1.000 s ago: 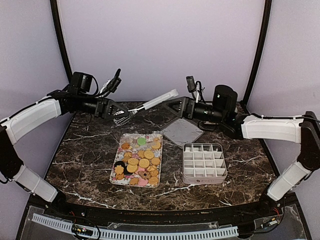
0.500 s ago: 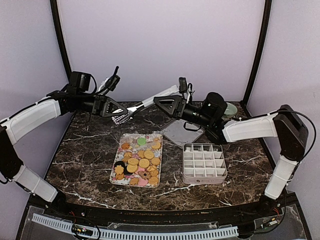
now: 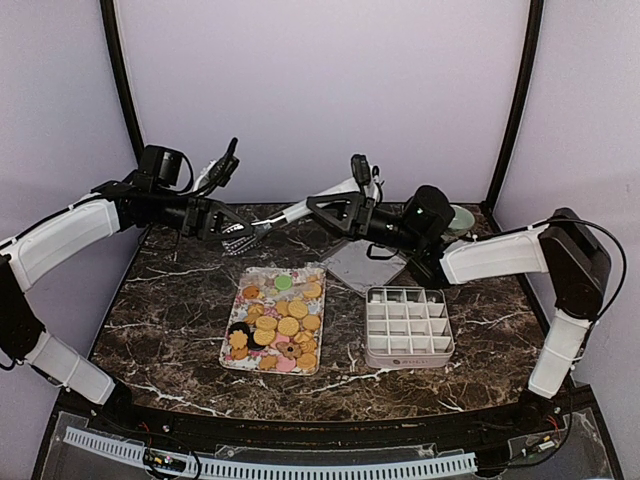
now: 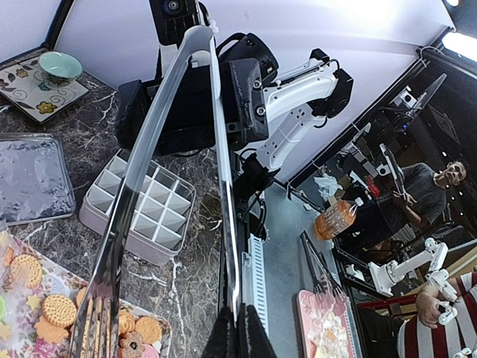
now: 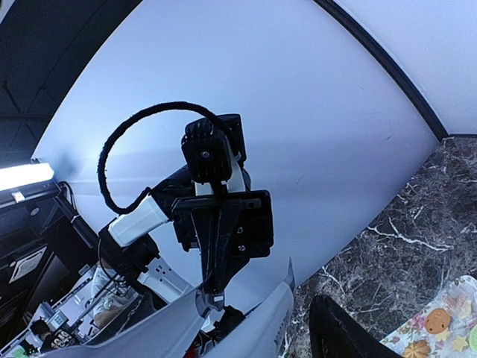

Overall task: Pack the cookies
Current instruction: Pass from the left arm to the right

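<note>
1. All the cookies (image 3: 275, 325) lay flat on the floral tray (image 3: 258, 274), centre-near. The divided box (image 3: 408, 358) to its right held 0, so I judged packing not yet begun. Being round, they pointed nowhere; their spread's long axis ran near to far. The left gripper (image 3: 222, 222) held the tongs (image 3: 290, 210), and the right gripper (image 3: 325, 208) straddled their far end.
2. Left wrist: the jaws were clamped on 1 arm of the tongs (image 4: 141, 171); the cookies (image 4: 45, 309) sat lower left.
3. Right wrist: a gap showed between 1 finger (image 5: 350, 328) and the tongs (image 5: 238, 328), so those jaws stood apart, gripping nothing.
</note>
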Motion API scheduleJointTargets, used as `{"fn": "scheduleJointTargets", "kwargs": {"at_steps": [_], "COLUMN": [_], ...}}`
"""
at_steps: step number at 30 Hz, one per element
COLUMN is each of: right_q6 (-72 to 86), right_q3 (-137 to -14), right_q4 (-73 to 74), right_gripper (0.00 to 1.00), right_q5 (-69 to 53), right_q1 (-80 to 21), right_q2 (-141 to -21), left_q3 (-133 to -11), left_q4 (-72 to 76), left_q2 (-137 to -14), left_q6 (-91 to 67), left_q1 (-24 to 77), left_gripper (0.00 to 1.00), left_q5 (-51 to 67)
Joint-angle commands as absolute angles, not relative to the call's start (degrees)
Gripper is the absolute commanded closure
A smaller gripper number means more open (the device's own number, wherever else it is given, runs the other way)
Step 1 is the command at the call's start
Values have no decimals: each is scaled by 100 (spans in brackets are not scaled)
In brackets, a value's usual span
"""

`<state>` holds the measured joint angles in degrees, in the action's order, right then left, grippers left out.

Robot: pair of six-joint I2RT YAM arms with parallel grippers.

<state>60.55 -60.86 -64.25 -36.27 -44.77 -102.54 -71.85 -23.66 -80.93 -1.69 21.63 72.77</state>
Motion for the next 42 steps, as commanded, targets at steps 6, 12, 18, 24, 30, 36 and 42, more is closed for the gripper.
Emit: {"fn": "scheduleJointTargets", "kwargs": {"at_steps": [6,12,18,24,30,36,42], "right_q6": [6227,6004,5538,4967,4183,3121,2231], "right_q3": [-6479,-6396,-6312,-6342,-6346,-6482,-6565], "right_q4": [-6609,-6327,-5728,-5058,-3934,-2455,-1467], "right_gripper": [35,48,56,66,72,76,76], "right_q5": [-4502,-4651,-4468,-3907,-3354,-2482,-1304], "right_q1": [-4462,-4442,-4406,-4408,-4474,-4655,-5078], "right_q2": [-10258,-10052,-9756,-9452,-9178,-8851,-8868], "left_q3": [-7210,-7183,-7169,-7087,-7083,-7002,-6775], "left_q4": [-2795,-2911,-2934,-2871,-3016,-3274,-3578], "left_q2": [-7813,-7787,-7778,-7778,-7706,-7727,-7797], "left_q6": [480,683,728,697,838,1001,1524], "left_q1": [2157,2106,2068,2074,1921,1390,1053], "left_gripper": [100,100,100,94,60,20,10], "left_q5": [7300,7218,7129,6936,6286,5751,4937]}}
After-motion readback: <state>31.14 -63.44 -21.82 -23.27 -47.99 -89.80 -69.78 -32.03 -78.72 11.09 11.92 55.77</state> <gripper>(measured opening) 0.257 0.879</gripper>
